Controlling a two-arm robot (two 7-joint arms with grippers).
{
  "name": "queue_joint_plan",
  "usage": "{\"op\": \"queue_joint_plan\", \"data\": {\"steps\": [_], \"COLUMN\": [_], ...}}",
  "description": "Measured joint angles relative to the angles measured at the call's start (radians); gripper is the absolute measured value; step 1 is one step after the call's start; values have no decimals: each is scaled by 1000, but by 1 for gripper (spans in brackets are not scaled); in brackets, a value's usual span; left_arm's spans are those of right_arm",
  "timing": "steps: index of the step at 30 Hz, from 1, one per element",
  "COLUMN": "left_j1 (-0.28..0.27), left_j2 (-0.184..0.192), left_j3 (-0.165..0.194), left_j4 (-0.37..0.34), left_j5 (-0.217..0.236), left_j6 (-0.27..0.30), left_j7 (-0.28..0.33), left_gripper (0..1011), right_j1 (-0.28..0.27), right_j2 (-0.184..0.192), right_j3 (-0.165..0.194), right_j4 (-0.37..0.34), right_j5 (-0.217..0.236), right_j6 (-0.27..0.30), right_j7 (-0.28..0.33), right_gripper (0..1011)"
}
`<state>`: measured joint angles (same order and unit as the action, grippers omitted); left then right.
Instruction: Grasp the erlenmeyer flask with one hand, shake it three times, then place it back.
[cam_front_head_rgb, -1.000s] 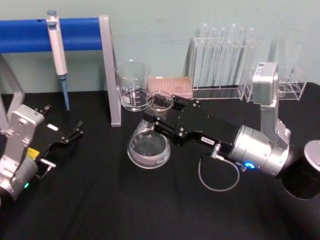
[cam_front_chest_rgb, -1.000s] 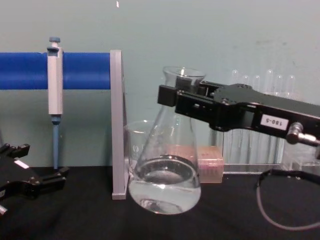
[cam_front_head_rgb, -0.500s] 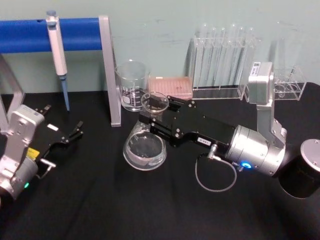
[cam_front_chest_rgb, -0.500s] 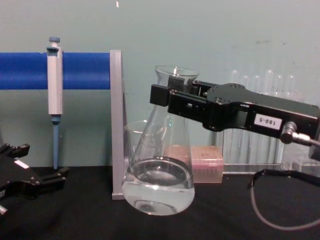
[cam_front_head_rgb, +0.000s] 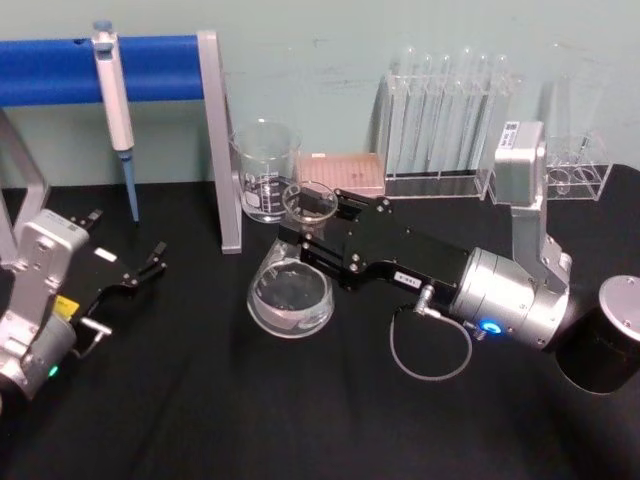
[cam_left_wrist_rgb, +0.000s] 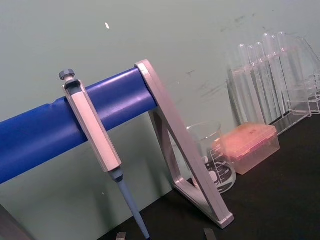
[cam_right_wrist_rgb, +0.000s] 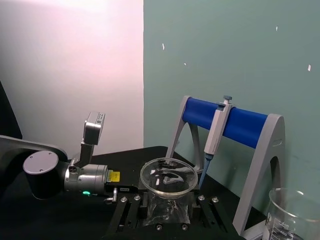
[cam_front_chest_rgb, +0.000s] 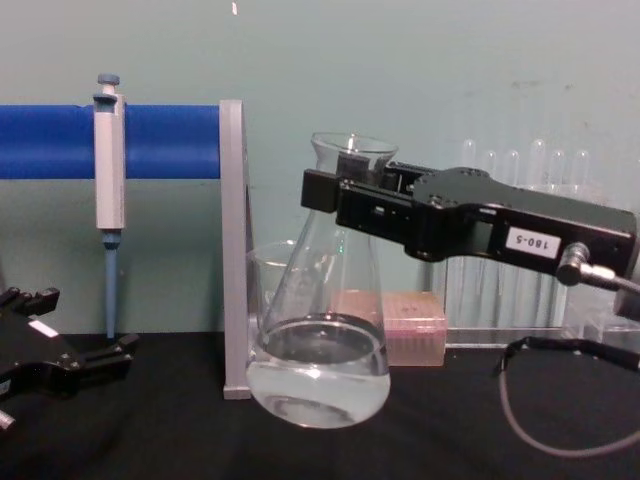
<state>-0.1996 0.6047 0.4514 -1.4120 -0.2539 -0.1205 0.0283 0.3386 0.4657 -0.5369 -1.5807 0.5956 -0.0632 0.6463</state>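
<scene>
I hold the clear glass conical flask (cam_front_chest_rgb: 318, 330) tilted at twelve o'clock, black two-jaw right gripper (cam_front_chest_rgb: 345, 192) clamped on its neck. Grasp done; shaking seems underway, set-down remains. Left gripper (cam_front_head_rgb: 140, 276) idles at nine o'clock, jaws apart.

**Colleague:** What is sitting on the tabletop (cam_front_head_rgb: 300, 420) from your seat?

**Operator:** It's black, and I see everything lined up along its far edge. At the far left, a stand (cam_front_head_rgb: 222, 150) with grey uprights and a blue crossbar has its foot planted on the surface. Just right of that upright I have a glass beaker (cam_front_head_rgb: 266, 175), then a pink tip box (cam_front_head_rgb: 342, 172) near it.

**Colleague:** And further right?

**Operator:** A clear rack of test tubes (cam_front_head_rgb: 440, 140), then a smaller clear rack (cam_front_head_rgb: 580, 170) at the far right.

**Colleague:** The erlenmeyer flask (cam_front_chest_rgb: 318, 370)?

**Operator:** It's tilted, with its neck clamped in my right end effector (cam_front_head_rgb: 310, 222). I can't tell whether its base touches the tabletop.
</scene>
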Motion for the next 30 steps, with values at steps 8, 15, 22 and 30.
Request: {"op": "queue_joint_plan", "data": {"steps": [8, 15, 22, 30], "left_j1": [0, 0, 0, 0], "left_j2": [0, 0, 0, 0], "left_j3": [0, 0, 0, 0], "left_j4": [0, 0, 0, 0], "left_j5": [0, 0, 0, 0], "left_j6": [0, 0, 0, 0], "left_j7": [0, 0, 0, 0], "left_gripper": [1001, 1001, 1001, 1001], "right_j1": [3, -2, -19, -39], "right_j2": [-1, 7, 18, 29], "right_j3": [2, 20, 46, 72], "right_j4": [8, 12, 5, 1], "right_j5": [0, 0, -1, -5], "right_j6": [-3, -7, -9, -6], "right_j7": [-12, -28, -52, -69], "right_gripper": [449, 449, 449, 449]}}
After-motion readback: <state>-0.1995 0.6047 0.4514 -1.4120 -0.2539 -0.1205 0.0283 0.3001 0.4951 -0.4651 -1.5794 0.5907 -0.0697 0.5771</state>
